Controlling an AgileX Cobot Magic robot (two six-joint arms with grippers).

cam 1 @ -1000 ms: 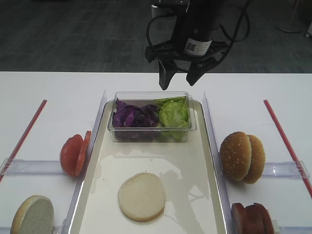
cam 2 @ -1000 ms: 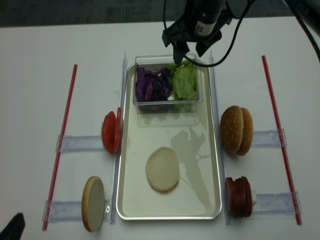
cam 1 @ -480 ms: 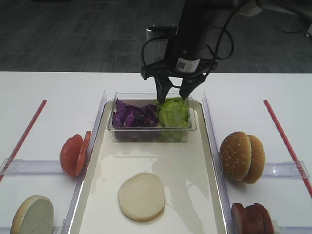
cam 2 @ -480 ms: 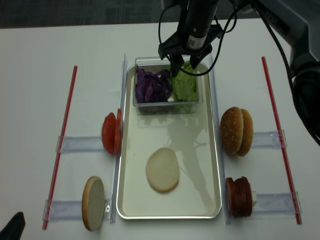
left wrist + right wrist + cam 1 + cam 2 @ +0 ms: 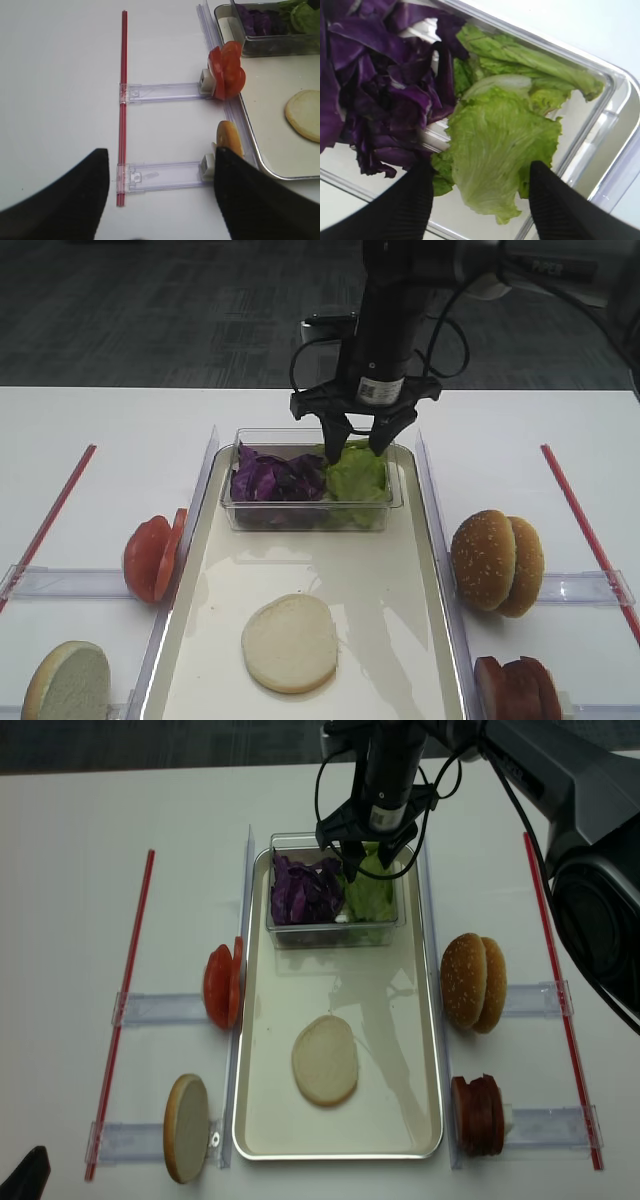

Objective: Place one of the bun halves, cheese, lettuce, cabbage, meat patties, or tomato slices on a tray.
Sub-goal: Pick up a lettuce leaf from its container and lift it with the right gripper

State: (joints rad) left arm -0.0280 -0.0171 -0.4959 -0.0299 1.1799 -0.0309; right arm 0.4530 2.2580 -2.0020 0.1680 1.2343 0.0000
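Observation:
My right gripper (image 5: pixel 355 448) (image 5: pixel 482 200) (image 5: pixel 368 866) is lowered into the clear tub, open, with one finger on each side of the lettuce (image 5: pixel 500 145) (image 5: pixel 357 475). Purple cabbage (image 5: pixel 375 90) (image 5: pixel 275 478) fills the tub's left half. The tray (image 5: pixel 385 575) holds the tub and one bun half (image 5: pixel 290 642), cut face up. Sesame bun halves (image 5: pixel 497 562) and meat patties (image 5: pixel 518 688) stand to its right. Tomato slices (image 5: pixel 153 557) (image 5: pixel 227 75) and another bun half (image 5: pixel 67 680) (image 5: pixel 229 140) stand to its left. My left gripper (image 5: pixel 160 195) hangs open over the table, holding nothing. No cheese is in view.
The clear plastic tub (image 5: pixel 300 515) sits at the tray's far end. Clear plastic holders (image 5: pixel 165 92) hold the food at both sides. Red strips (image 5: pixel 55 505) (image 5: pixel 585 525) lie on the white table outside them.
My right gripper has come down from above the tub's far rim into the tub, onto the lettuce, and its fingers have drawn a little closer together.

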